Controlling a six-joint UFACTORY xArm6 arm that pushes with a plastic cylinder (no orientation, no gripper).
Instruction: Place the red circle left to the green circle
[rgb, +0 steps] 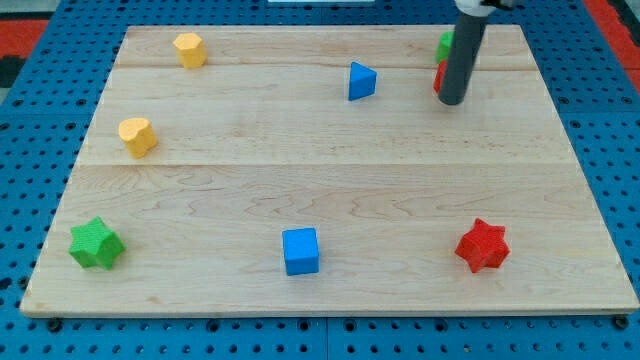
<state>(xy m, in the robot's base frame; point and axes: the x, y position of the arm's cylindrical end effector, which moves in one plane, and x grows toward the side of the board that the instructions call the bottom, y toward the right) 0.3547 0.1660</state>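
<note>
The red circle (438, 77) and the green circle (443, 44) sit near the view's top right, both mostly hidden behind my rod. Only thin slivers of each show at the rod's left side, green above red. My tip (452, 101) rests on the board just right of and below the red circle, touching or nearly touching it.
On the wooden board (330, 180): a blue triangle (361, 81) left of the rod, a yellow hexagon (189, 49) at top left, a yellow heart (137, 136), a green star (96, 243), a blue cube (300, 250), a red star (482, 245).
</note>
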